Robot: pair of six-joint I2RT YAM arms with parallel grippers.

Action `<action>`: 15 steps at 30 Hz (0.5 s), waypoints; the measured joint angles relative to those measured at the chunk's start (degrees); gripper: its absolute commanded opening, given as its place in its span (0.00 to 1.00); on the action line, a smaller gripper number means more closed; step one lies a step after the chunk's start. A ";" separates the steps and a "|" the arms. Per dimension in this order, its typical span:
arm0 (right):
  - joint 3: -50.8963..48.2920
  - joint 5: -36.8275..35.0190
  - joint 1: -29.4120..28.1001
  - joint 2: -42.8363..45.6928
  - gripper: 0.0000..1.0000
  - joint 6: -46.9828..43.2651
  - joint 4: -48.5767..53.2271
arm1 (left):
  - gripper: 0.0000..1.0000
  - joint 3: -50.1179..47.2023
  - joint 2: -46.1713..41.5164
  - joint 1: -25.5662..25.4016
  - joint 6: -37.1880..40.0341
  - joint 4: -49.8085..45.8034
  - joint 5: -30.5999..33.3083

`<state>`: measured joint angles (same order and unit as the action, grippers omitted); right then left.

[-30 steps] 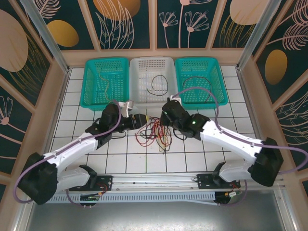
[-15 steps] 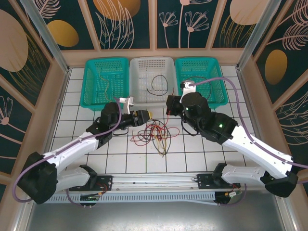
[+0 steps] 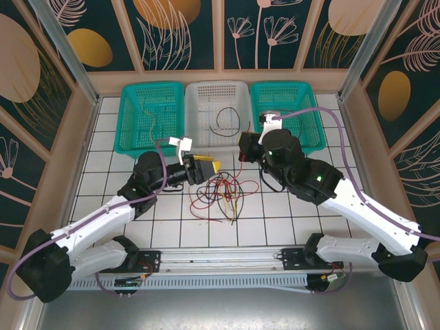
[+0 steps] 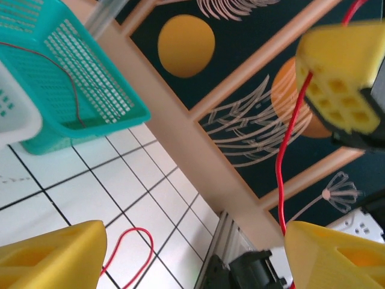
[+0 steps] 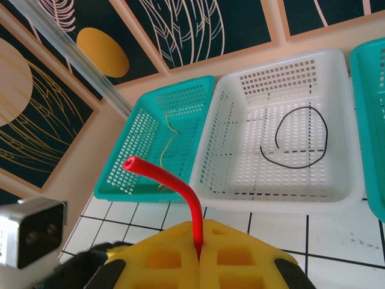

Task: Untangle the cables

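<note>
My right gripper (image 5: 200,259) is clamped on the end of a red cable (image 5: 178,183) that drops along its length to the tangle of cables (image 3: 221,194) on the tiles between both arms, and my left gripper (image 4: 195,256), spread wide, sits just beside that strand.

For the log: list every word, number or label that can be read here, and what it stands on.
None can be read.
Baskets: no text.
Wall panels: leaf and flower patterns, no text.
Board at the near edge: too small to read any marking.
</note>
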<state>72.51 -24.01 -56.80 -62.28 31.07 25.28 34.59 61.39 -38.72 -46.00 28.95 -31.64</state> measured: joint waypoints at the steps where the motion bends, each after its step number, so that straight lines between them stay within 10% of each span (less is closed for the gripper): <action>1: 0.79 0.00 0.00 -0.42 0.00 -0.35 0.26 | 0.79 0.37 0.72 -0.76 0.87 -0.07 -0.07; 15: 6.91 0.09 0.02 -3.13 0.00 -2.51 0.66 | 0.75 9.01 7.54 -3.43 13.05 -2.10 -0.98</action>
<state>79.42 -23.92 -56.77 -65.41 28.56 25.93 43.59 68.93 -42.15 -32.95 26.85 -32.62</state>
